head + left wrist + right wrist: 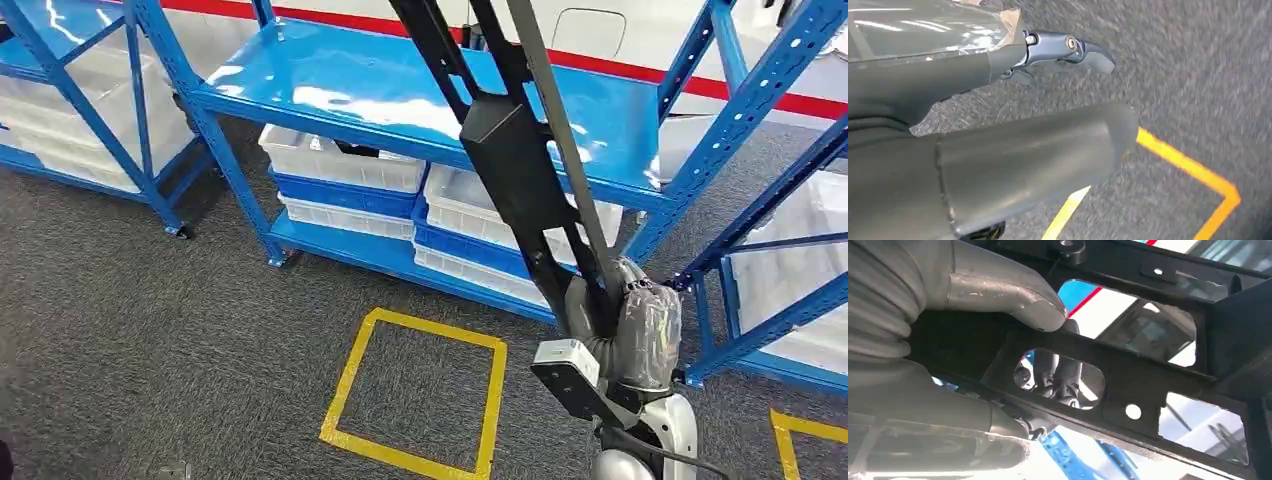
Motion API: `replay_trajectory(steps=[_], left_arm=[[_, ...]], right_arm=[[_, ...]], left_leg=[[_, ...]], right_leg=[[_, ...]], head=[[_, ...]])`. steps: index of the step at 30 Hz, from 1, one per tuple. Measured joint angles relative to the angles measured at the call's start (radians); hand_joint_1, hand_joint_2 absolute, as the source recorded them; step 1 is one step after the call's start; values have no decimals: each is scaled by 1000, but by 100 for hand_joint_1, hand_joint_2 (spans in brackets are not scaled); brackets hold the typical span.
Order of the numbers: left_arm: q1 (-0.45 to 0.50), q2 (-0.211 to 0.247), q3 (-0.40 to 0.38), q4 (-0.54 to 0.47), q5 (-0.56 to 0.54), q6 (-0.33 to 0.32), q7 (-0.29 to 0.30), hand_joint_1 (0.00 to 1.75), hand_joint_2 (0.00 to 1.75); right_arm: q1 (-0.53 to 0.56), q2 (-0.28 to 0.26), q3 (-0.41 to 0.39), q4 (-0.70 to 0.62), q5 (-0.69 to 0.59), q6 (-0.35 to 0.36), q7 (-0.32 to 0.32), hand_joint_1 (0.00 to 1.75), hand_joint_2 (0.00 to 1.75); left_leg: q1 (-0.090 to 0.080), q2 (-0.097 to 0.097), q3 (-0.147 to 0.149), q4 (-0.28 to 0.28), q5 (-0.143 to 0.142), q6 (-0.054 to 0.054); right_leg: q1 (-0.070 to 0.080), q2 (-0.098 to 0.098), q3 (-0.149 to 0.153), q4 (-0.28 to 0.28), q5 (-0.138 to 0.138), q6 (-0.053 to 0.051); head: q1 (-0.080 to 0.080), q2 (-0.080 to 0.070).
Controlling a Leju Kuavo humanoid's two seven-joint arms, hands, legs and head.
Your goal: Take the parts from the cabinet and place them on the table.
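A long black frame part (515, 150) with cut-out windows rises from my right hand (640, 330) at the lower right up across the blue rack. In the right wrist view my right hand (973, 355) grips this black part (1148, 385), thumb on one side and dark fingers showing through a window on the other. My left hand (1013, 110) hangs over the grey carpet with its thumb and fingers apart and nothing between them.
A blue steel rack (400, 95) stands ahead with white and blue bins (345, 170) on its low shelf. More racks stand left (90, 90) and right (780, 230). Yellow tape squares (415, 390) mark the grey carpet.
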Motion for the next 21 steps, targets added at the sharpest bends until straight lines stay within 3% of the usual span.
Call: replay_trajectory(steps=[3, 4, 5, 6, 8, 9, 10, 11, 12, 13, 14, 15, 18, 19, 20, 21], left_arm=[[6, 0, 6, 1, 7, -5, 0, 0, 0], [7, 7, 8, 1, 8, -5, 0, 0, 0], [6, 6, 10, 1, 8, -6, 0, 0, 0], [4, 5, 11, 1, 8, -6, 0, 0, 0], [4, 7, 13, 1, 8, -6, 0, 0, 0], [6, 6, 13, 1, 9, -6, 0, 0, 0], [7, 6, 13, 1, 9, -6, 0, 0, 0], [7, 7, 14, 1, 9, -6, 0, 0, 0], [6, 8, 14, 1, 9, -7, -1, 0, 0], [6, 10, 14, 1, 9, -6, -1, 0, 0], [5, 10, 14, 1, 9, -6, -1, 0, 0], [1, 10, 14, 1, 9, -6, -2, 0, 0], [2, 10, 14, 2, 9, -6, -2, 0, 0], [2, 10, 14, 2, 11, -5, -2, 0, 0], [3, 10, 15, 1, 13, -5, -3, 0, 0], [-1, 11, 16, 1, 14, -5, -3, 0, 0]], right_arm=[[-5, 0, 3, 3, 6, 0, 3, 171, 175], [-9, 1, 6, 5, 9, -1, 4, 171, 175], [-13, 1, 8, 6, 11, -2, 4, 171, 175], [-13, 2, 8, 6, 11, -3, 4, 171, 175], [-13, 2, 10, 8, 13, -5, 5, 171, 175], [-13, 2, 10, 9, 14, -5, 8, 171, 175], [-13, 2, 10, 10, 15, -5, 8, 171, 175], [-13, 2, 12, 10, 18, -5, 8, 171, 175], [-13, 2, 13, 10, 19, -5, 11, 171, 175], [-14, 2, 13, 10, 20, -5, 14, 171, 175], [-14, 2, 14, 10, 20, -5, 15, 171, 175], [-13, 2, 13, 10, 20, -7, 17, 171, 175], [-16, 2, 15, 10, 21, -8, 17, 171, 175], [-18, 2, 17, 10, 21, -8, 17, 171, 175], [-21, 0, 17, 11, 21, -8, 17, 171, 175], [-21, 0, 18, 11, 21, -9, 16, 171, 175]], left_leg=[[4, -23, -11, -2, 16, -17], [5, -19, -18, 7, 8, -19], [-1, 20, -30, 32, -19, -25], [5, 48, -62, 104, -67, -34], [16, 63, -134, 264, -141, -47], [22, 66, -159, 323, -157, -54], [28, 69, -159, 330, -151, -58], [34, 74, -133, 289, -121, -62], [39, 82, -87, 211, -83, -66], [43, 102, -21, 96, -36, -66], [42, 145, 21, 22, -23, -66], [28, 153, 25, 5, -31, -62], [20, 123, 7, 10, -26, -38], [22, 111, 7, 0, -18, -25], [28, 103, 10, -6, -10, -14], [29, 93, 6, -8, -4, -5]], right_leg=[[5, -25, -2, 6, 7, -9], [-23, -39, -2, -2, 17, -19], [-17, -47, -4, -2, 20, -23], [-16, -61, -7, -2, 21, -31], [-13, -83, -14, -1, 24, -35], [-13, -95, -17, -1, 24, -34], [-13, -106, -18, 0, 25, -32], [-14, -118, -18, 0, 26, -32], [-16, -127, -17, 2, 25, -31], [-18, -138, -14, 3, 24, -29], [-14, -146, -13, 4, 21, -22], [-2, -153, -17, 10, 18, -14], [-4, -182, -17, 3, 24, 4], [-4, -189, -16, 3, 22, 11], [-8, -142, -30, 22, 5, 14], [-9, -96, -53, 80, -31, 4]], head=[[0, 0], [1, 0], [-2, 0], [-9, 0], [-8, 0], [-8, 0], [-8, 0], [-8, 0], [-8, 0], [-8, 0], [-9, 0], [-13, 0], [-12, 0], [-13, 0], [-12, 0], [-12, 0]])
